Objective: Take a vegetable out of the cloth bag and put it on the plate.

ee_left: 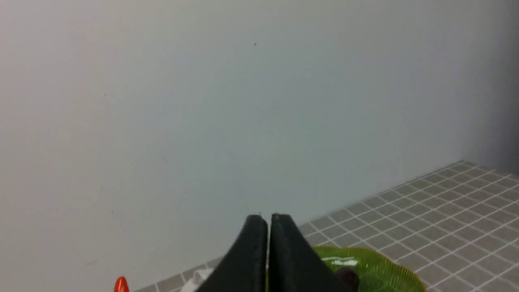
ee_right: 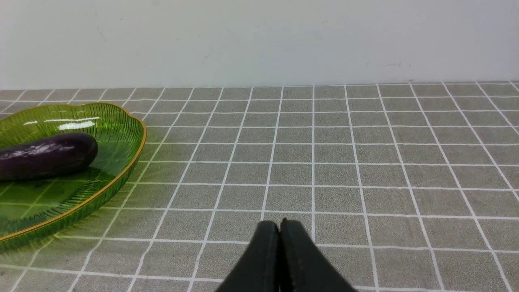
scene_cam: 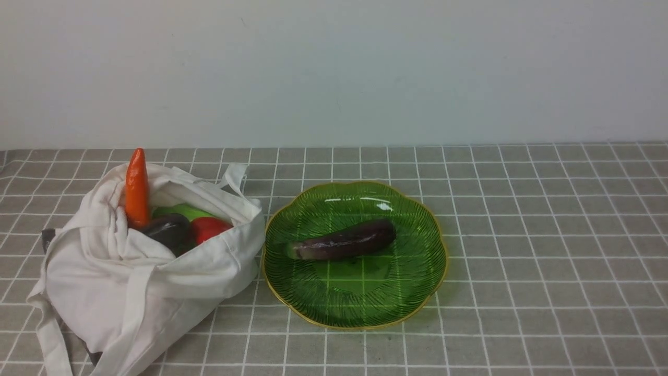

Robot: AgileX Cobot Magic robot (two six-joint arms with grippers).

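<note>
A long dark purple vegetable [scene_cam: 344,243] lies across the green plate [scene_cam: 417,282] in the middle of the table; it also shows as the vegetable [ee_right: 44,156] on the plate [ee_right: 121,134] in the right wrist view. The white cloth bag [scene_cam: 172,282] stands to the plate's left, mouth open. Neither arm appears in the front view. My left gripper [ee_left: 267,219] is shut and empty, held high, with the plate [ee_left: 381,267] below it. My right gripper [ee_right: 279,224] is shut and empty, low over bare tablecloth to the right of the plate.
An orange carrot [scene_cam: 136,188] sticks up from the bag beside a short dark purple vegetable [scene_cam: 168,230], a red one [scene_cam: 210,227] and a green one [scene_cam: 182,211]. Grey checked cloth [scene_cam: 548,250] covers the table. A white wall [scene_cam: 334,68] stands behind.
</note>
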